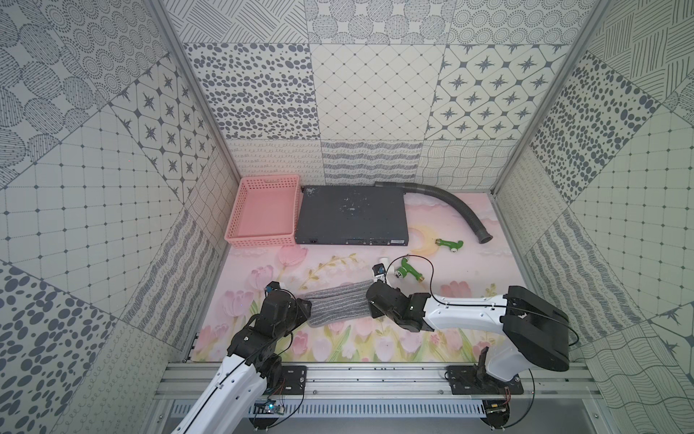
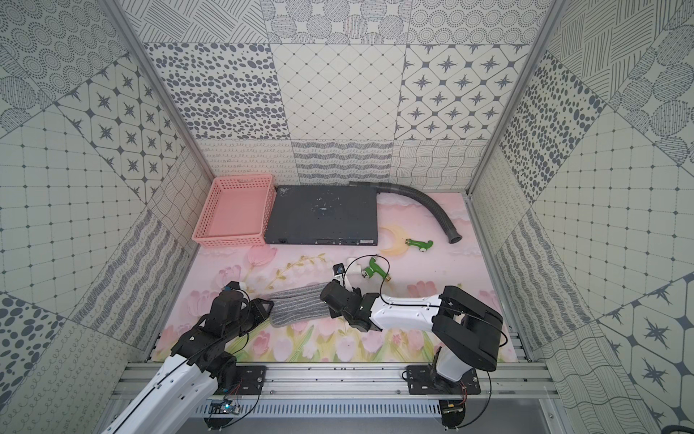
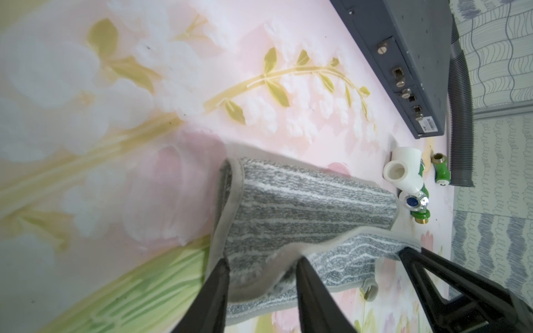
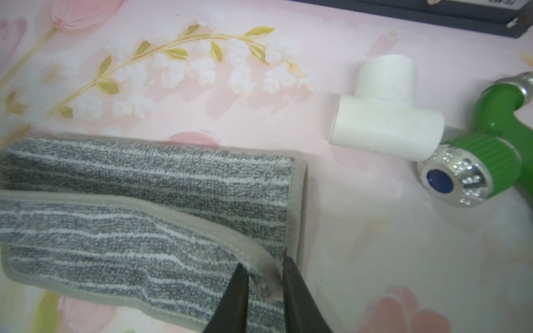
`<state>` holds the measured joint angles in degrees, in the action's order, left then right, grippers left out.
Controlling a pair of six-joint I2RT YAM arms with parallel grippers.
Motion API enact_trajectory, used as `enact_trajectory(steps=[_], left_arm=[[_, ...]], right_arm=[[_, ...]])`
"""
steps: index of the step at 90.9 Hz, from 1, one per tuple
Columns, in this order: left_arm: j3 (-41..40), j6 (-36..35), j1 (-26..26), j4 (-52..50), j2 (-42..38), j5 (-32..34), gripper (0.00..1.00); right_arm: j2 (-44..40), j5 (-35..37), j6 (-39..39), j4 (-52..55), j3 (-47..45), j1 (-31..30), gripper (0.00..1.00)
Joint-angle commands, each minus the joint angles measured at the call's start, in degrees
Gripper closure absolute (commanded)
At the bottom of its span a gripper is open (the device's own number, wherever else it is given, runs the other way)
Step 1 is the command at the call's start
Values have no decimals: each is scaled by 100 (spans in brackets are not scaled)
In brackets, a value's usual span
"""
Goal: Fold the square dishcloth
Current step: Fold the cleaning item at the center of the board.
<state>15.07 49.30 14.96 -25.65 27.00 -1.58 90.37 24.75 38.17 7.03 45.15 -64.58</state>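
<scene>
Left gripper (image 3: 261,261) jaws apart, cloth (image 3: 302,201) hem loose between them; right gripper (image 4: 262,263) narrow around a corner, can't tell if gripping. Cloth lies near-centre on mat (image 1: 469,270), between both, doubled over. Looks like first-fold release; next: back out cleanly, then cross-fold

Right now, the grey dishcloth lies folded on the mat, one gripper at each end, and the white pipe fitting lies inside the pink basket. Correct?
Not quite: the white pipe fitting lies on the mat beside a green tap, not inside the pink basket; the right wrist view shows it. The dishcloth does lie folded, left gripper and right gripper at its ends.
</scene>
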Motion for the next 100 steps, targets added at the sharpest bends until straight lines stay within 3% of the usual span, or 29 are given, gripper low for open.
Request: enact_trajectory(steps=[1, 27, 43, 67, 100], left_arm=[[86, 323, 33, -420, -233, -261, 52], [707, 387, 33, -1273, -727, 66, 42], [868, 385, 33, -1339, -686, -60, 40], [1162, 393, 33, -1636, -37, -2, 35], [1592, 16, 16, -1510, 1456, 12, 37]], right_arm=[[-60, 137, 182, -70, -96, -106, 73], [-405, 332, 437, 174, -286, -294, 62], [-588, 464, 539, 312, -346, -376, 57], [-965, 462, 673, 561, -394, -444, 53], [-2345, 510, 901, 778, -692, -301, 44]])
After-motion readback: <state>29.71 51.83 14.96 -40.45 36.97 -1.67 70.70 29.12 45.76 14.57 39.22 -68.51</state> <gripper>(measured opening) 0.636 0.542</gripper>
